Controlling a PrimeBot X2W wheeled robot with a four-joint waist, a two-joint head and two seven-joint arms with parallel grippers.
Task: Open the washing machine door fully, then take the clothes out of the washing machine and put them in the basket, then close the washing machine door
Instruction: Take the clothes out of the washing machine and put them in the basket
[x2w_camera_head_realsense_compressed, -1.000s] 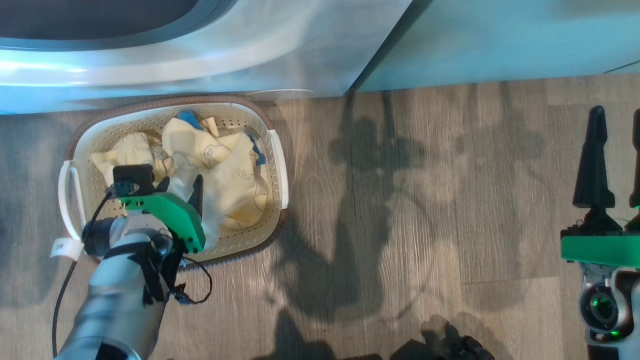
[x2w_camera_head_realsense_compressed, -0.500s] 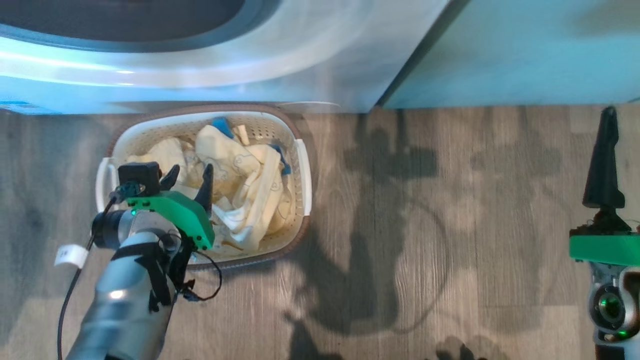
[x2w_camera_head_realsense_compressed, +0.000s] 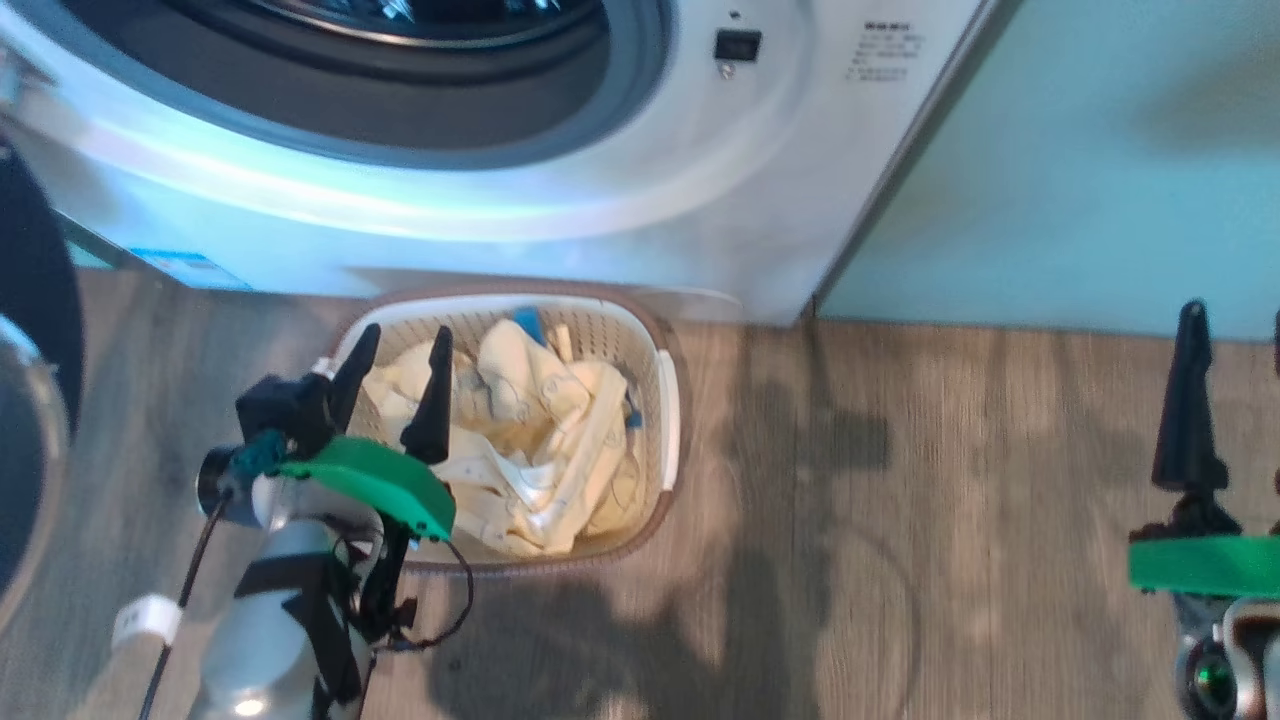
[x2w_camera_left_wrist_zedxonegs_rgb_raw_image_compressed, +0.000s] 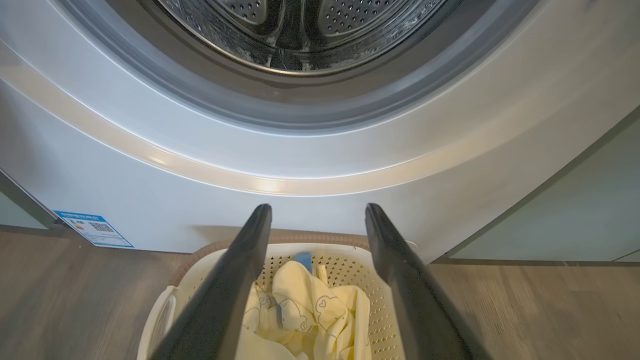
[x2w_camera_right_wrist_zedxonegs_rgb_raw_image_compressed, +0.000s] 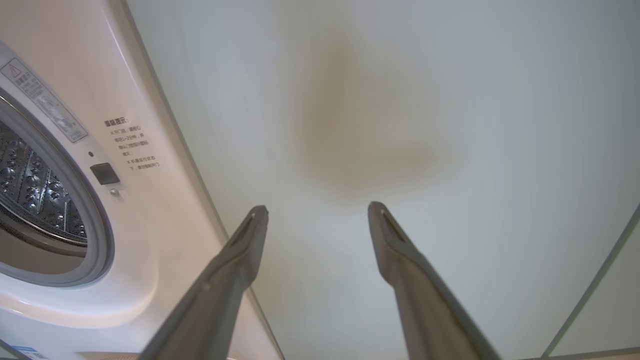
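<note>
On washing machine (x2w_camera_left_wrist_zedxonegs_rgb_raw_image_compressed: 320, 160) lower left: blue/white QR sticker (x2w_camera_left_wrist_zedxonegs_rgb_raw_image_compressed: 93, 229), txt illegible.

It looks like a home laundry corner. A big white front-loading washing machine (x2w_camera_head_realsense_compressed: 620, 190) with a steel drum (x2w_camera_left_wrist_zedxonegs_rgb_raw_image_compressed: 345, 20) spans the upper left of the head view. A pale green cabinet panel (x2w_camera_head_realsense_compressed: 1080, 160) stands at upper right. At centre, a cream perforated plastic basket (x2w_camera_head_realsense_compressed: 668, 420) of pale yellow clothes (x2w_camera_head_realsense_compressed: 540, 420) sits on grey wood-plank floor (x2w_camera_head_realsense_compressed: 900, 500).

the head camera looks steeply down: washing machine (x2w_camera_head_realsense_compressed: 700, 180) at twelve o'clock, basket (x2w_camera_head_realsense_compressed: 668, 400) at eight. the left wrist camera hangs low and close over that basket, facing the washing machine. the right wrist camera faces the cabinet panel (x2w_camera_right_wrist_zedxonegs_rgb_raw_image_compressed: 400, 100), sharing the washing machine at nine o'clock.
</note>
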